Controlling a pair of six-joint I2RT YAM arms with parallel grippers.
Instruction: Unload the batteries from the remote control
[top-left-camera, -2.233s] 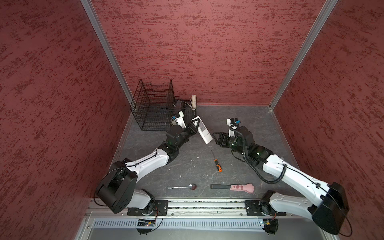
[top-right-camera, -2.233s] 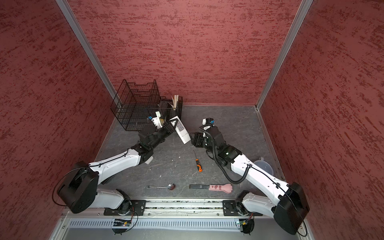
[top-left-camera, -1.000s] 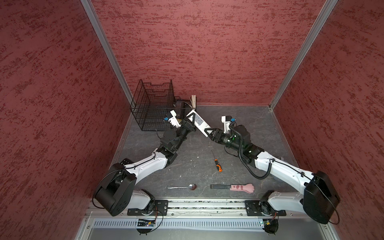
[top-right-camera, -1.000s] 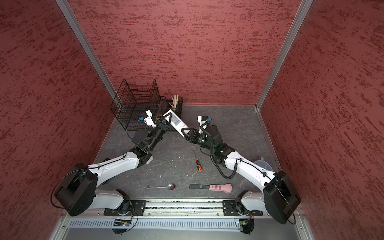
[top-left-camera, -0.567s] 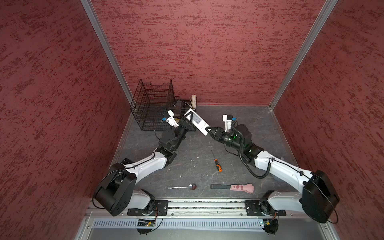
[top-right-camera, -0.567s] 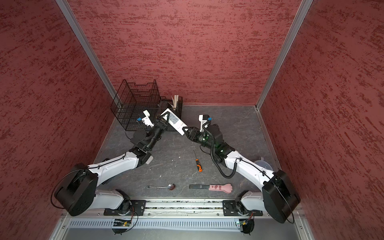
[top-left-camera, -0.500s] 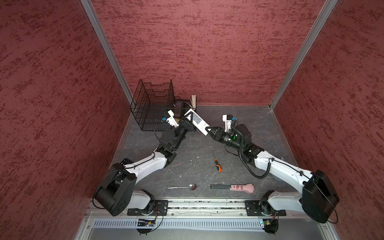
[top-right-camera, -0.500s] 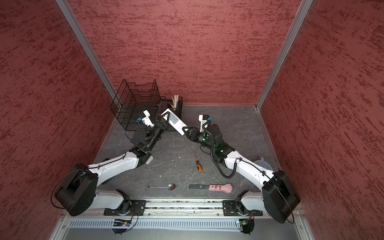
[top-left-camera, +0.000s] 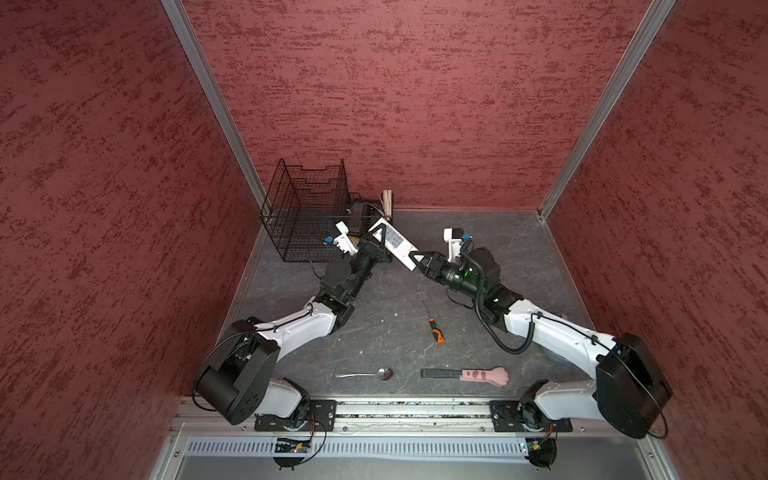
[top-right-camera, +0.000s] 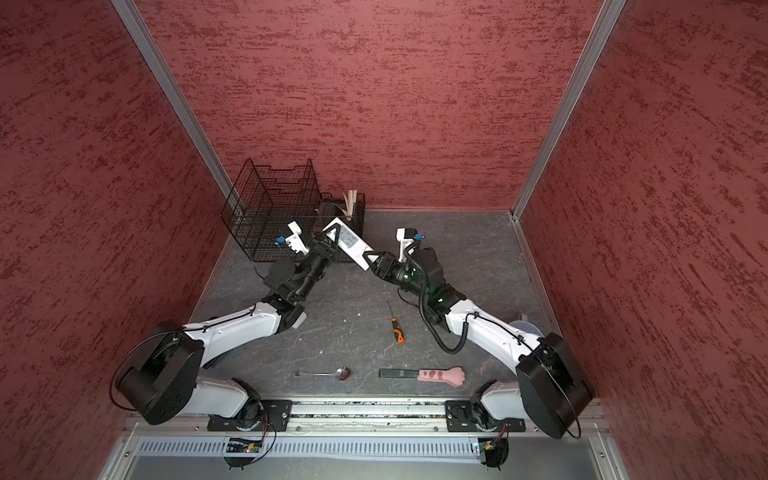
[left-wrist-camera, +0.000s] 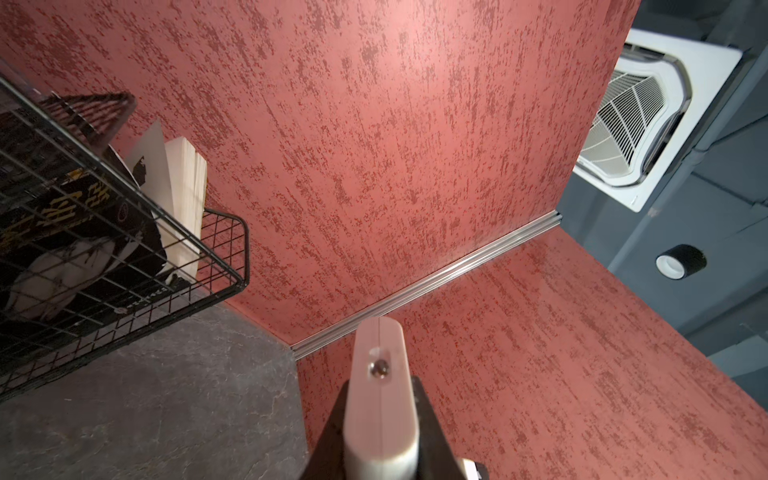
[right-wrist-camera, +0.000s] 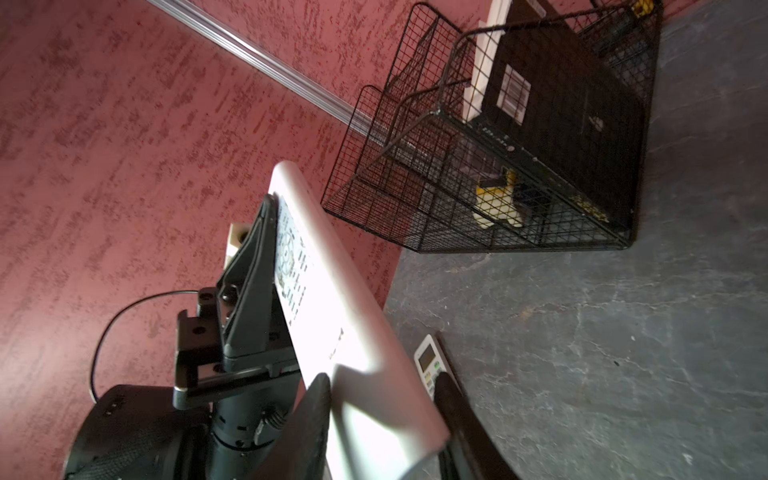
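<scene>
Left end effector (top-left-camera: 376, 242): clenched on the remote (top-left-camera: 395, 243), gripping the half nearer the rack (top-left-camera: 303, 212). One black finger (right-wrist-camera: 249, 266) lies along the labelled back face in the right wrist view.

Remote: long and white, held clear of the tabletop (top-left-camera: 395, 311) and tilted. Its high end points toward the rack and its low end toward the right end effector (top-left-camera: 417, 261).

Right end effector: at the remote's low end, one jaw on each side. I cannot tell whether the jaws are pinching it.

Small remote (right-wrist-camera: 430, 365): white with a screen, lying on the tabletop, partly hidden behind a finger of the right end effector. It is seen in the right wrist view, and one end of it shows in the top right view.

Rack: black wire, at the back left corner of the tabletop.

Basket (left-wrist-camera: 224, 249): black wire, just beside the rack, with books standing in it.

Screwdriver (top-left-camera: 434, 328): orange and black, lying mid-tabletop near the right arm and touching nothing.

Spoon (top-left-camera: 365, 374): metal, lying near the front edge.

Pink-paw tool (top-left-camera: 469, 375): dark blade and pink paw-shaped handle, lying near the spoon but apart from it.
</scene>
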